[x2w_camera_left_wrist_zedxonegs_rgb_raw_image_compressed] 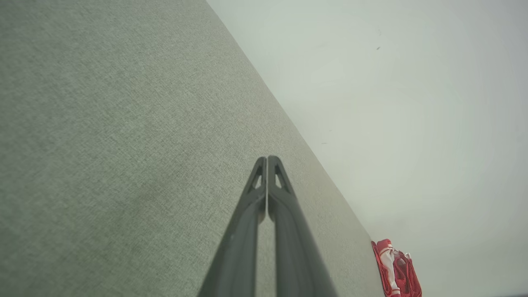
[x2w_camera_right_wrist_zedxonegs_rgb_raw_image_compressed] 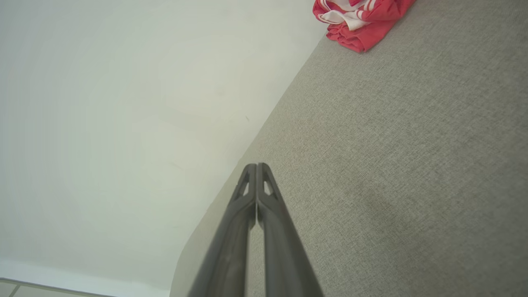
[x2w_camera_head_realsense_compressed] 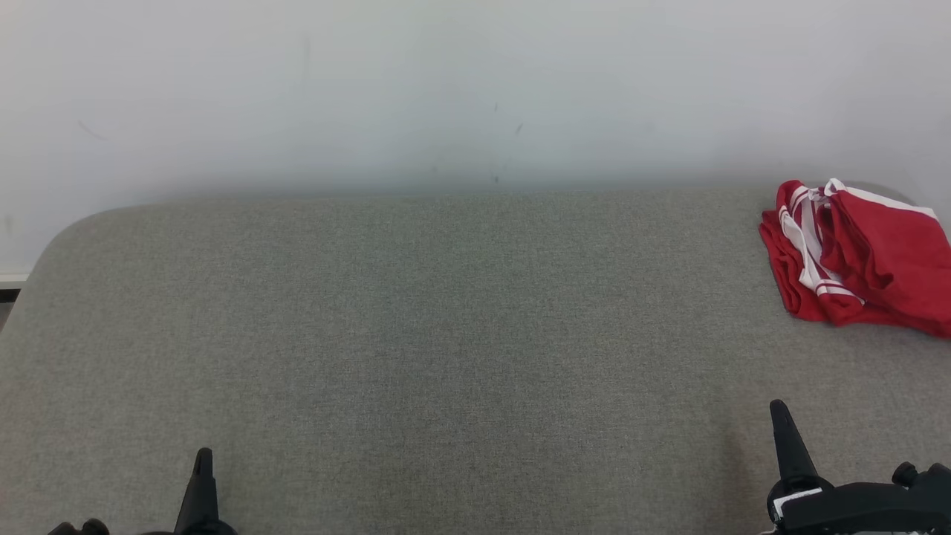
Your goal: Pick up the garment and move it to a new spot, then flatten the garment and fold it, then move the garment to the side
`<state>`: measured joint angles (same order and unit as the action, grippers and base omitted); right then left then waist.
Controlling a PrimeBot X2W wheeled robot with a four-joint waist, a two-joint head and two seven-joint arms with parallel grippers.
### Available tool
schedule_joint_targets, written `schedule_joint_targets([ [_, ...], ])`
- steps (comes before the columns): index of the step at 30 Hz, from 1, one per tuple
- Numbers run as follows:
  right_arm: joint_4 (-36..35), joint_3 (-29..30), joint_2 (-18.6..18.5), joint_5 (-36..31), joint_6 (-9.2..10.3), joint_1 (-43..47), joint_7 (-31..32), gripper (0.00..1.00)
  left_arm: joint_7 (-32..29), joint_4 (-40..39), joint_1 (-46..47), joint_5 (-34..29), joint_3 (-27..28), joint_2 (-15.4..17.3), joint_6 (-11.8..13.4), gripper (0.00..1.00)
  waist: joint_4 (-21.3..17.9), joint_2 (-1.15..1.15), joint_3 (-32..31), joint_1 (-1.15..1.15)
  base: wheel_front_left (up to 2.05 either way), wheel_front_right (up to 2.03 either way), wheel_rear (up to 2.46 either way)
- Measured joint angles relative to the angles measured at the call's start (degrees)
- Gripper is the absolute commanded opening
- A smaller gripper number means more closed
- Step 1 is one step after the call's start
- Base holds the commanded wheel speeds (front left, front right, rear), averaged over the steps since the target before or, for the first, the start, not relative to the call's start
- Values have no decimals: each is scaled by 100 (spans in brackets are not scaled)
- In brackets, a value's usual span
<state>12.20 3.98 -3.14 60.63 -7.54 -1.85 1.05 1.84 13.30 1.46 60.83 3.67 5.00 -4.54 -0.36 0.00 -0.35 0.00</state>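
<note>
Over the grey surface [x2w_camera_head_realsense_compressed: 446, 334], left hand [x2w_camera_left_wrist_zedxonegs_rgb_raw_image_compressed: 267, 158] and right hand [x2w_camera_right_wrist_zedxonegs_rgb_raw_image_compressed: 256, 165], fingers pressed together, pointing forward, far from the red garment [x2w_camera_head_realsense_compressed: 854, 260].

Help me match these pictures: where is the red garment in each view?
Head view: red garment at the right edge, far side of the grey surface.
Left wrist view: garment in the bottom right corner.
Right wrist view: garment at the top edge, right of centre.
Shared landmark: where that surface meets the pale wall.

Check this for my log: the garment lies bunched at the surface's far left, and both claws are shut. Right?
Wrong side: the head view shows the garment bunched at the far right of the surface. The left claw and right claw are shut.
</note>
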Motion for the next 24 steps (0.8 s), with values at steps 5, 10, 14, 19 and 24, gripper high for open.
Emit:
schedule_joint_targets([
  [5, 19, 21, 2, 221, 0, -27, 47, 0, -68, 4, 30, 254, 22, -11, -8, 0, 2, 0, 3, 0, 0, 0, 0],
  [10, 33, 44, 5, 516, 0, -69, 99, 0, -147, 10, 77, 531, 47, -31, -49, 0, 5, 0, 7, 0, 0, 0, 0],
  [14, 49, 60, 7, 755, 0, -93, 133, 0, -196, 16, 102, 742, 69, -47, -57, 0, 7, 0, 10, 0, 0, 0, 0],
  [19, 62, 83, 8, 1023, 0, -136, 181, 0, -279, 22, 142, 1014, 91, -60, -100, 0, 10, 0, 14, 0, 0, 0, 0],
  [24, 79, 104, 9, 1258, 0, -172, 226, 0, -346, 30, 166, 1288, 114, -82, -108, 0, 12, 0, 18, 0, 0, 0, 0],
])
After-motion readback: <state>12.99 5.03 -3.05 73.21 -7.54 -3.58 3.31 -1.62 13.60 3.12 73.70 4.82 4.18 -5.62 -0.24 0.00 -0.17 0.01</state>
